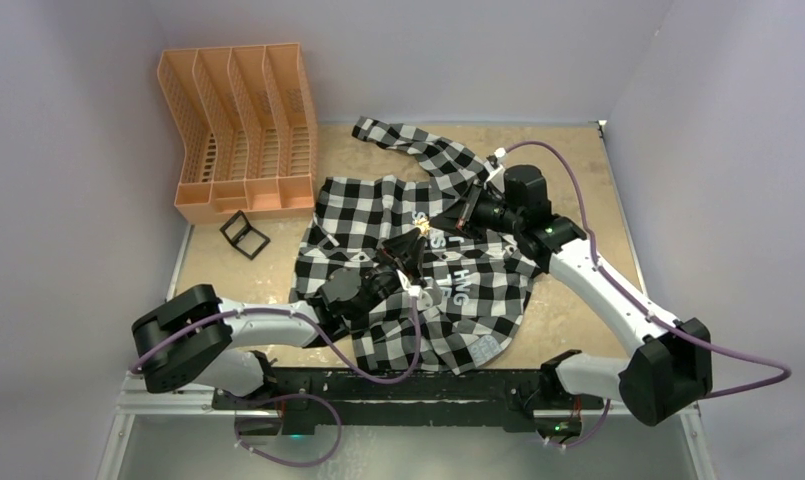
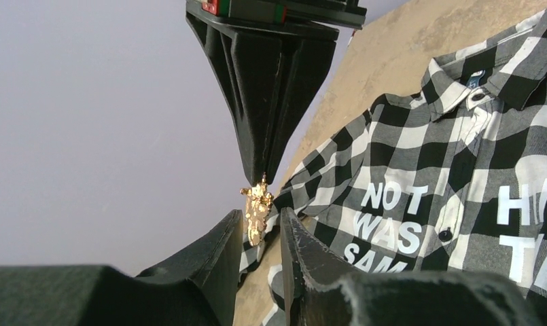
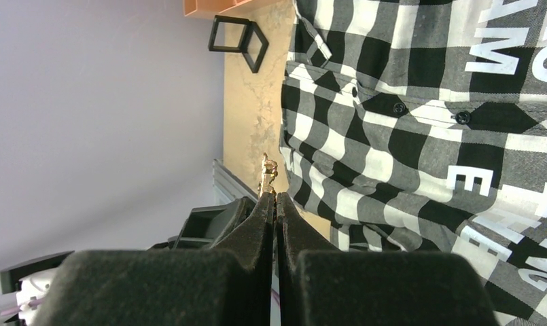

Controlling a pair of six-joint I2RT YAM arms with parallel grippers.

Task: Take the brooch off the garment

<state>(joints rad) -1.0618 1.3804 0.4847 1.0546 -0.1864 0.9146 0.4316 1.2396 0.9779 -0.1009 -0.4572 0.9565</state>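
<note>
A large black-and-white buffalo-check long-sleeved shirt (image 1: 358,210) with white block lettering is spread flat on the beige tabletop (image 1: 578,160); its collar, buttons and letters are seen in the left wrist view (image 2: 427,170) and in the right wrist view (image 3: 393,136).

A tiny gold-coloured metallic brooch (image 1: 431,222) is held in the air over the middle of the shirt, between the two grippers. It is pinched at its top by the right gripper (image 3: 276,200), whose fingers are pressed tight together with the brooch (image 3: 268,173) sticking out past the tips. In the left wrist view the right gripper (image 2: 260,178) comes down from above, and the brooch (image 2: 257,207) hangs from it apart from the cloth.

The left gripper (image 2: 260,227) is set just under the brooch, fingers parted by a narrow gap. The lower end of the pin lies in that gap; contact with the pads cannot be told. From above, the left gripper (image 1: 416,240) and right gripper (image 1: 446,220) are seen tip to tip.

An orange plastic four-slot file rack (image 1: 240,130) is placed at the far left, with a small black square frame (image 1: 244,235) just in front of it.
</note>
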